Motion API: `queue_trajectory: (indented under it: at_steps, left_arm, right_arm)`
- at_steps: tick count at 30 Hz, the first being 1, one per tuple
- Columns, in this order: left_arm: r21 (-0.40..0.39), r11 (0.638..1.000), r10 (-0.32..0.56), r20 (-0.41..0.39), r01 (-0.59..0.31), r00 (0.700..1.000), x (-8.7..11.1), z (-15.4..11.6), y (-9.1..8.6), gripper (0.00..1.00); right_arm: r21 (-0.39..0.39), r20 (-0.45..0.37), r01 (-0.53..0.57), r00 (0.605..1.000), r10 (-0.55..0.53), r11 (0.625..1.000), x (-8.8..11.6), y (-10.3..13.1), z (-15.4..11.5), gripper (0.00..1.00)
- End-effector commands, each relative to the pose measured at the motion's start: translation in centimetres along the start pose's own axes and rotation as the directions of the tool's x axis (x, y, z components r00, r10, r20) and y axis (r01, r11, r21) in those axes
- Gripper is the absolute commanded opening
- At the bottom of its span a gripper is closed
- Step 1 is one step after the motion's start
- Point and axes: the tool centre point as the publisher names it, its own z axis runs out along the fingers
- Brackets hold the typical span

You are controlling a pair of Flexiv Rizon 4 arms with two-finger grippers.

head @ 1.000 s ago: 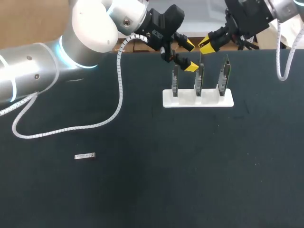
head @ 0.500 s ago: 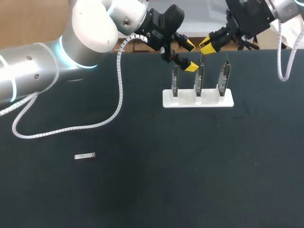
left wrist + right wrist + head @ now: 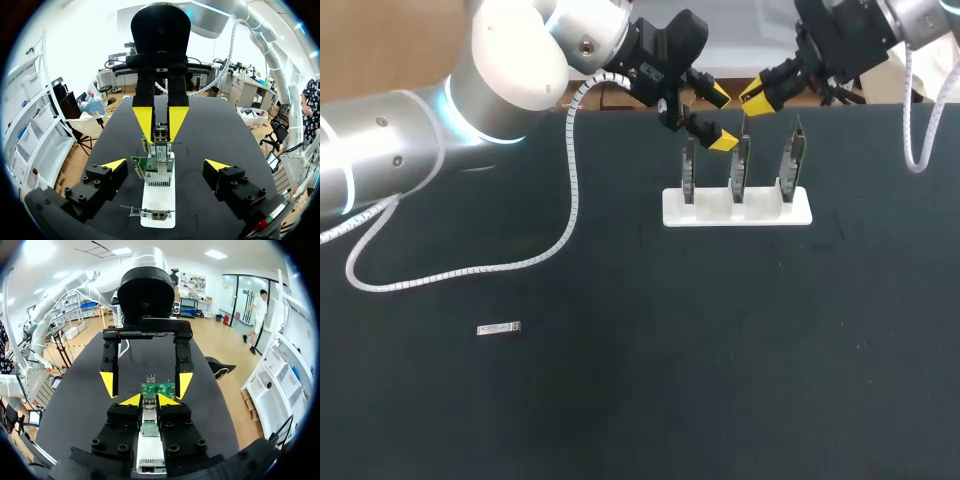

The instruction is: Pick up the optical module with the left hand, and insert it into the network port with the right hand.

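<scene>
Pick-up & handover look done, with the right jaws clamped on the optical module [image 3: 160, 147] at the mid board's network port [image 3: 159, 175], by the far edge of the counter [image 3: 740, 360] — left jaws open alongside — full seating prob. still to do.

The head camera looks down from above and behind the robot, taking in the whole black table [image 3: 620, 400] from a distance. Each wrist camera rides close, looking out along its own tool, and the left tool [image 3: 165, 164] and the right tool [image 3: 149, 400] face one another. All three views share the white stand [image 3: 737, 210] of circuit boards, just ahead of both tools.
</scene>
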Motion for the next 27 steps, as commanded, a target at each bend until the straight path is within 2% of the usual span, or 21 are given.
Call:
queue_trajectory:
  at_steps: [1,17,18,19,20,27]
  left_arm:
    - [0.002,1.0,-0.002,-0.004,0.002,1.0,-0.08,0.03,0.11,1.0]
    - [0.002,1.0,-0.002,-0.004,0.002,1.0,-0.08,0.03,0.11,1.0]
    - [0.002,1.0,-0.002,-0.004,0.002,1.0,-0.08,0.03,0.11,1.0]
    - [0.002,1.0,-0.002,-0.004,0.002,1.0,-0.08,0.03,0.11,1.0]
    - [0.002,1.0,-0.002,-0.004,0.002,1.0,-0.08,0.03,0.11,1.0]
    - [0.002,1.0,-0.002,-0.004,0.002,1.0,-0.08,0.03,0.11,1.0]
  right_arm:
    - [0.0,-0.001,-0.004,1.0,0.004,1.0,0.24,-0.1,0.12,0.0]
    - [-0.007,-0.001,-0.019,1.0,0.019,1.0,0.89,-0.22,0.58,0.0]
    - [-0.008,-0.002,-0.02,1.0,0.02,1.0,0.92,-0.22,0.59,0.06]
    - [-0.006,-0.003,-0.022,1.0,0.022,1.0,0.94,-0.23,0.59,0.45]
    - [-0.005,-0.003,-0.024,1.0,0.024,1.0,0.95,-0.23,0.58,1.0]
    - [0.007,0.004,-0.024,1.0,0.024,1.0,0.88,-0.33,0.22,1.0]
